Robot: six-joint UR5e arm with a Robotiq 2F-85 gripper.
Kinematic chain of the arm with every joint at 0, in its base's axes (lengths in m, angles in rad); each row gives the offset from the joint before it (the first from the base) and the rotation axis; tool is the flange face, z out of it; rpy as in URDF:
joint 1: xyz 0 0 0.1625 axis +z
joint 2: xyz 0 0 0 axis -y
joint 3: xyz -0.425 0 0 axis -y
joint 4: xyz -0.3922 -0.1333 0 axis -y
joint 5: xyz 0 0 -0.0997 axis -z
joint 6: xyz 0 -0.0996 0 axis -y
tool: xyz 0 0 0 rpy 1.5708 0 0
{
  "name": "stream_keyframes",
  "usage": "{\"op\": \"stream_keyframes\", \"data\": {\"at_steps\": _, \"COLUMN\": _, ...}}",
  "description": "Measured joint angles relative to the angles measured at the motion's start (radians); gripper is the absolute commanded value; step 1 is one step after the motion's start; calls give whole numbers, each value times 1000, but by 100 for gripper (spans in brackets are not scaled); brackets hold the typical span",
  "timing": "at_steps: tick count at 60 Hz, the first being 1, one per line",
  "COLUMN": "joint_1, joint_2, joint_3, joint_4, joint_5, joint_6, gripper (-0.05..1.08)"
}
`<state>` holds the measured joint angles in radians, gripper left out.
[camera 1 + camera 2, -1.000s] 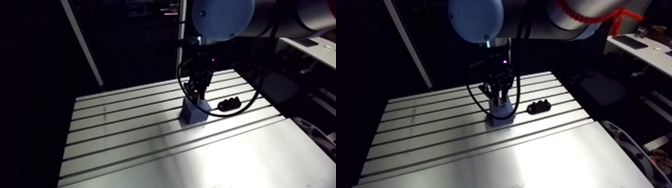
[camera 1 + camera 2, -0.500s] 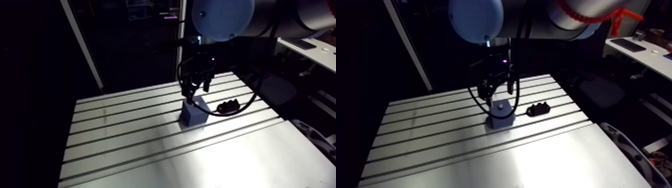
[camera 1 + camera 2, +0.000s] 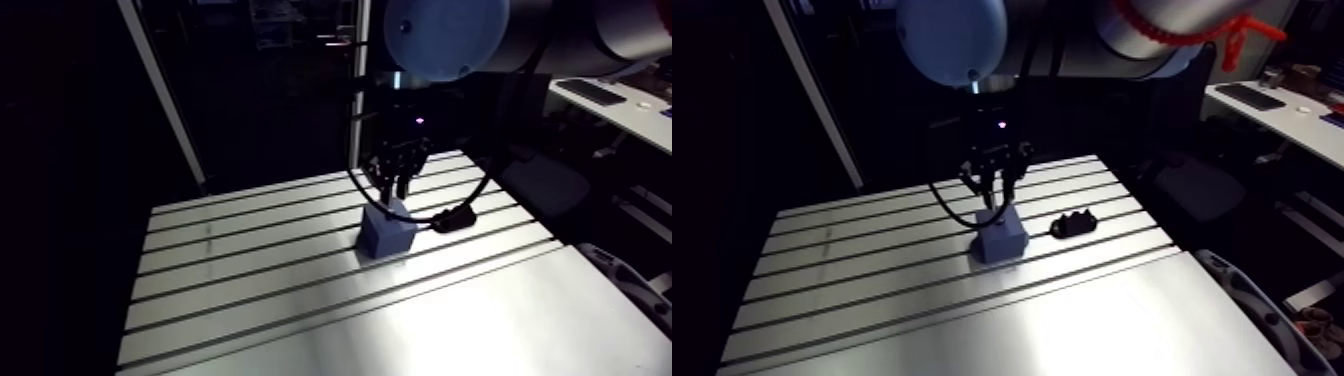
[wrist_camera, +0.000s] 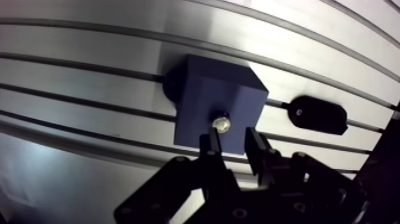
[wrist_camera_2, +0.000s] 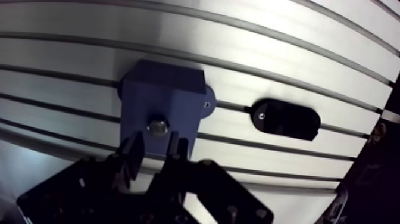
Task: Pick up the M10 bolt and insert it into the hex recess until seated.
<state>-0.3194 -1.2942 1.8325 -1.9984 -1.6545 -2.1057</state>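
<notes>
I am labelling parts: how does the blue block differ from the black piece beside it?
The block is blue, tall and boxy; the black piece is low and oval. The block has a bolt in its top; the black piece has none. Both rest on the table.

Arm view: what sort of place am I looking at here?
Probably a robotics lab assembly bench: a slotted aluminium table, a blue fixture block with a bolt in its top, and the arm's open gripper just above it.
</notes>
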Motion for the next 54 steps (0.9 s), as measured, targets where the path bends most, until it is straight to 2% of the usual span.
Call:
{"op": "stream_keyframes", "data": {"at_steps": 14, "joint_1": -4, "joint_2": 2, "joint_3": 1, "joint_4": 4, "joint_5": 20, "joint_6": 85, "gripper": 107}}
{"op": "stream_keyframes", "data": {"at_steps": 30, "joint_1": -3, "joint_2": 7, "joint_3": 9, "joint_4": 2, "joint_5": 38, "joint_6": 109, "gripper": 108}}
{"op": "stream_keyframes", "data": {"at_steps": 54, "joint_1": -5, "joint_2": 8, "joint_3": 11, "joint_4": -5, "joint_5": 37, "joint_6": 110, "gripper": 108}}
